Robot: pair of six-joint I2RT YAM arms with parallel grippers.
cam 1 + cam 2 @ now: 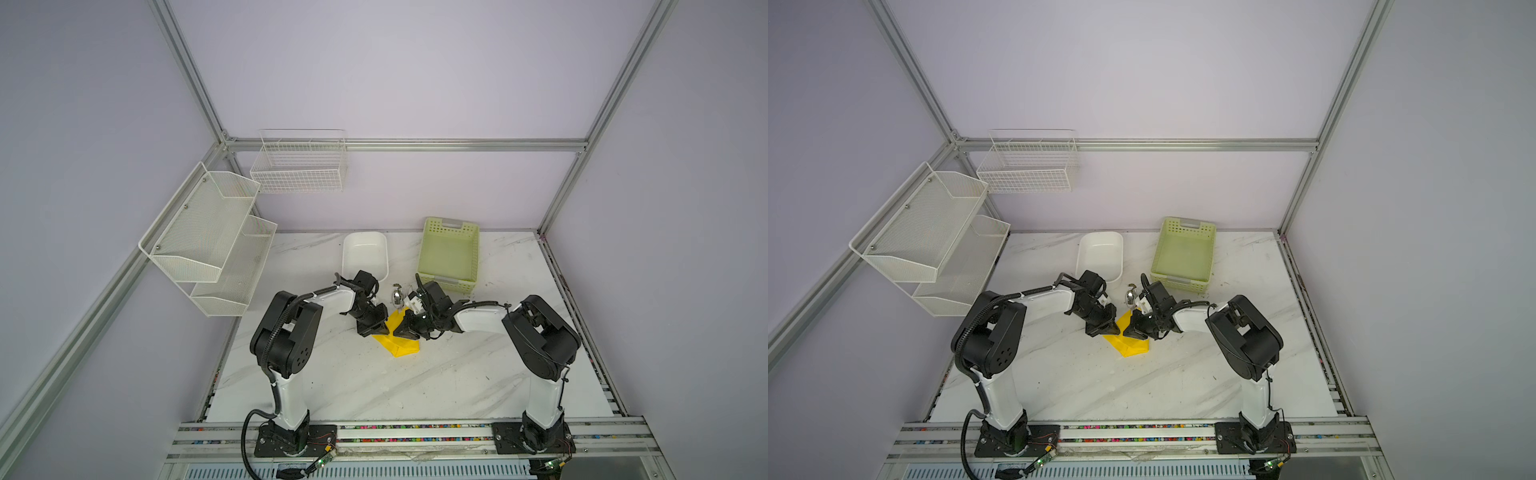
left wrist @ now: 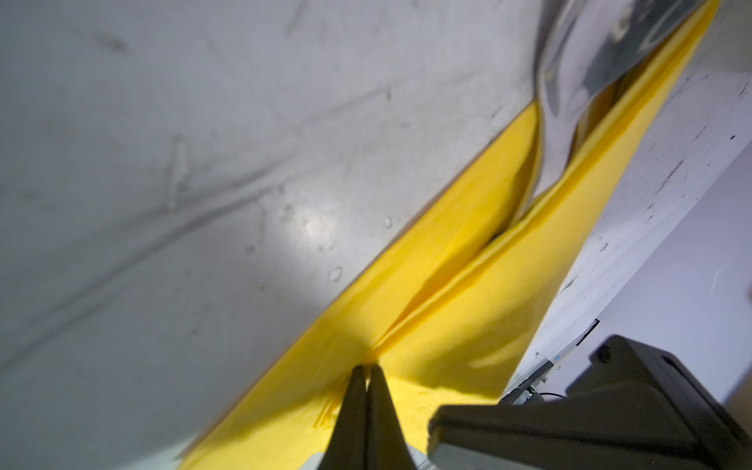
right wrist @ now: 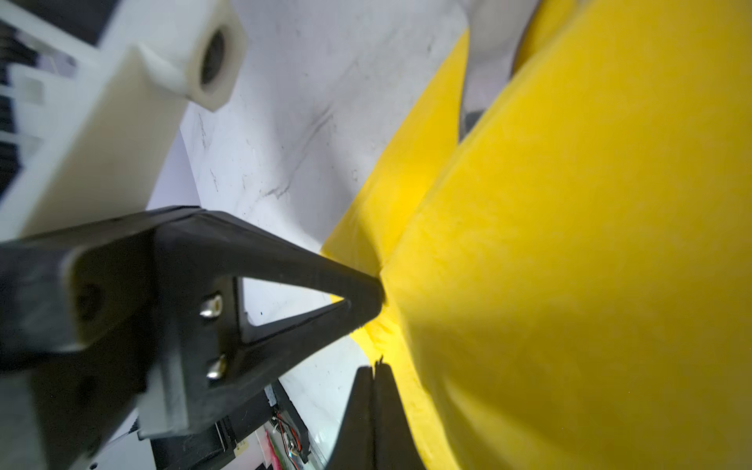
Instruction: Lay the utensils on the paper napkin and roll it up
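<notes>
Our left gripper (image 2: 368,368) and right gripper (image 3: 376,366) each pinch the napkin (image 1: 401,345), folded over the utensils (image 1: 398,296) on the table (image 1: 332,374). We should roll both ends evenly, keeping the paper snug without tearing it.

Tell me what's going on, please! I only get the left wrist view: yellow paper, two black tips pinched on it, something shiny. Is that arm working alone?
Observer: No. In a top view the right end effector faces the left end effector, tips close together at the napkin.
Operator: Is the second one gripping too?
Observer: The right wrist view shows its tips closed at the napkin's edge.
Operator: And the shiny bit?
Observer: A spoon, its bowl poking out of the napkin's far end.
</notes>
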